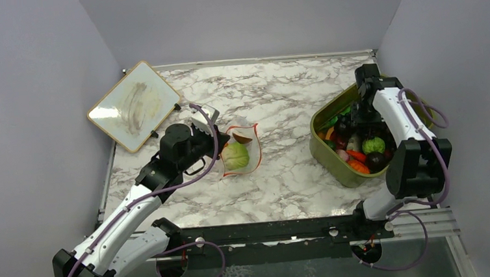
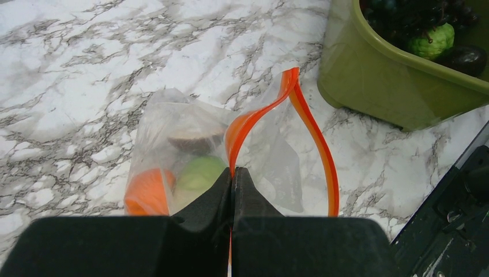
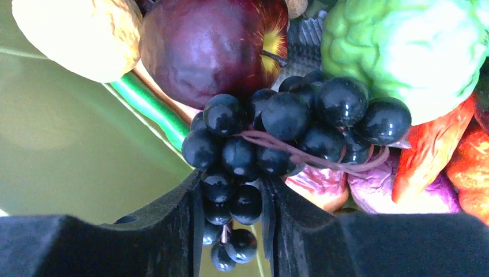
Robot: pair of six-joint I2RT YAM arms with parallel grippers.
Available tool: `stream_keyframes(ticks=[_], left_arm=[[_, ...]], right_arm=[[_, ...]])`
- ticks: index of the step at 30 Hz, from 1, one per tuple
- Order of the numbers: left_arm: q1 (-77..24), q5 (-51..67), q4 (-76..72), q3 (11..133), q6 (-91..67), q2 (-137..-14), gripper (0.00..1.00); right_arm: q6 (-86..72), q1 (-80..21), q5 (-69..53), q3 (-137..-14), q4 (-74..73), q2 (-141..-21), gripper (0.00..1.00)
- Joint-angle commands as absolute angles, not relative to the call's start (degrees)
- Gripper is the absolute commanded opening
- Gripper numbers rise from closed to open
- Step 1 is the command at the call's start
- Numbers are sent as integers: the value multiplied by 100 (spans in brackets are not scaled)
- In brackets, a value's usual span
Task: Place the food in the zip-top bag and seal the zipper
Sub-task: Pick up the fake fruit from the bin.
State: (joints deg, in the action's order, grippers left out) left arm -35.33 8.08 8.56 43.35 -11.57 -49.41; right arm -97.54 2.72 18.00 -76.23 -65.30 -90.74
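Note:
The clear zip-top bag [image 1: 242, 152] lies left of the table's centre, its mouth held open. It holds a light-green cabbage ball [image 1: 235, 156], a brown round piece [image 1: 242, 137] and an orange piece [image 2: 147, 190]. My left gripper [image 2: 232, 171] is shut on the red-orange zipper strip [image 2: 311, 133] at the bag's mouth; it also shows in the top view [image 1: 215, 139]. My right gripper [image 3: 232, 190] is down in the olive-green bin [image 1: 329, 152], closing on a bunch of dark purple grapes [image 3: 288, 124]. In the top view it [image 1: 361, 114] is mostly hidden by its wrist.
The bin holds several more toy foods: a dark red apple [image 3: 207, 43], a green bumpy ball [image 3: 403, 46], orange pieces [image 3: 455, 156], a pale nut-like piece [image 3: 81, 32]. A whiteboard [image 1: 134, 105] leans at the back left. A black rail [image 1: 281, 230] runs along the near edge.

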Motion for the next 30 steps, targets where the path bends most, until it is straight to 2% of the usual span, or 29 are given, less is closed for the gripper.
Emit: stream_keyframes(ticks=[1,4,11,25,30], left_arm=[[-3529,759,693,4281,-1081,-4761,0],[-3524,765,693,4282,-1081,-4748,0],[-3525,730,696,4271,-1090,-4694,0],[-3524,625,651,4246,-1184,-4711,0],[-3524,766,431,4369,-1593,-4817,0]], right_arm=[[-9682,325,2143,-7655,-6569,-8754,29],[-9475,325,2046,-7483,-6296,-8485,19],[-9111,325,2264,-7225,-5925,-7754,10],[-7578,325,2208,-6809,-4780,-6579,5],[-6573,325,2073,-6905,-4366,-6238,2]])
